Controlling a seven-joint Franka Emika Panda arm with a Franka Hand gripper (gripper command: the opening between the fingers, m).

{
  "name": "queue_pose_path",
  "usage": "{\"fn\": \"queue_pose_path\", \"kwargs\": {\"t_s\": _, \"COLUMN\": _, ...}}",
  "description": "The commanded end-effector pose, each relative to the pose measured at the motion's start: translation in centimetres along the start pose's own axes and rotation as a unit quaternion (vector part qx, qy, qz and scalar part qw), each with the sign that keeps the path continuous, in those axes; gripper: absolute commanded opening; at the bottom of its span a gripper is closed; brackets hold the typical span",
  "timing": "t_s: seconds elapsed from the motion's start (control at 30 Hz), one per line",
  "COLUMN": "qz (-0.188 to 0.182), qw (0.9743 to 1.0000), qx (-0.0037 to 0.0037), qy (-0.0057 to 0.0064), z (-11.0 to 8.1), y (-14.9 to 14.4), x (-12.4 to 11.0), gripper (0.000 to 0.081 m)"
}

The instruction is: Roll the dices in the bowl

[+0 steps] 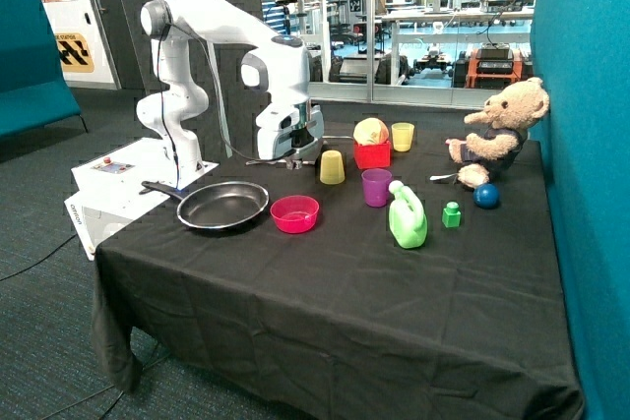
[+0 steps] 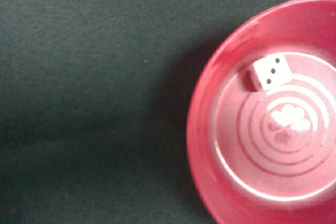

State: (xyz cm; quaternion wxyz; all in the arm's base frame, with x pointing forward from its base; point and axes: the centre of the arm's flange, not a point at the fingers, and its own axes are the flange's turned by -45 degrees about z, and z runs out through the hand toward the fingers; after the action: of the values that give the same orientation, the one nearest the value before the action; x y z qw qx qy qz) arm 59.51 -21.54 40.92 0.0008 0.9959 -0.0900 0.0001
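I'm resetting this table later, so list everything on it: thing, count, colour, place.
pan: 1, black, cloth's corner nearest the robot base
bowl: 1, pink, beside the pan
die: 1 visible, white, inside the bowl near its wall
upturned cup: 1, yellow, behind the bowl
purple cup: 1, beside the green jug
green jug: 1, near table's middle
red box: 1, holds a yellowish round thing
upright cup: 1, yellow, beside the red box
green block: 1, by the ball
ball: 1, blue, at the bear's feet
teddy bear: 1, tan, far edge
table: 1, black cloth
claw: 1, white arm, low behind the bowl
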Motion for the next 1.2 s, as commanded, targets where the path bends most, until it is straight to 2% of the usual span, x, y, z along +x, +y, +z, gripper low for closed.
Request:
{"fn": "queue_pose_path", "kwargs": {"t_s": 0.0, "qz": 0.011, "qw": 0.9999, "qx": 0.00077, "qy": -0.0001, "z": 0.6, "y": 1.7, "x": 0.6, "gripper": 0.0}}
{"fn": "queue_pose_path", "kwargs": {"t_s": 0.57, "qz": 0.01, "qw": 1.0, "qx": 0.00077, "qy": -0.0001, "z": 1.7, "y": 1.7, "x": 1.5, "gripper": 0.0}}
{"fn": "queue_pose_path", "kwargs": {"t_s": 0.63, "qz": 0.008, "qw": 1.0, "qx": 0.00077, "qy": -0.0001, "z": 1.9, "y": 1.5, "x": 1.4, "gripper": 0.0101}}
{"fn": "queue_pose_path", "kwargs": {"t_s": 0.67, "qz": 0.005, "qw": 1.0, "qx": 0.00077, "qy": -0.0001, "z": 2.0, "y": 1.4, "x": 1.3, "gripper": 0.0266}}
{"fn": "queue_pose_path", "kwargs": {"t_s": 0.7, "qz": 0.004, "qw": 1.0, "qx": 0.00077, "qy": -0.0001, "z": 2.1, "y": 1.3, "x": 1.2, "gripper": 0.0384}}
{"fn": "queue_pose_path", "kwargs": {"t_s": 0.73, "qz": 0.003, "qw": 1.0, "qx": 0.00077, "qy": -0.0001, "z": 2.1, "y": 1.2, "x": 1.2, "gripper": 0.0476}}
{"fn": "queue_pose_path", "kwargs": {"t_s": 0.8, "qz": 0.001, "qw": 1.0, "qx": 0.00077, "qy": -0.0001, "z": 2.2, "y": 1.1, "x": 1.0, "gripper": 0.0597}}
{"fn": "queue_pose_path", "kwargs": {"t_s": 0.9, "qz": 0.0, "qw": 1.0, "qx": 0.00077, "qy": -0.0001, "z": 2.3, "y": 1.0, "x": 1.0, "gripper": 0.0665}}
{"fn": "queue_pose_path", "kwargs": {"t_s": 1.17, "qz": 0.002, "qw": 1.0, "qx": 0.00077, "qy": -0.0001, "z": 2.0, "y": 1.2, "x": 1.1, "gripper": 0.0663}}
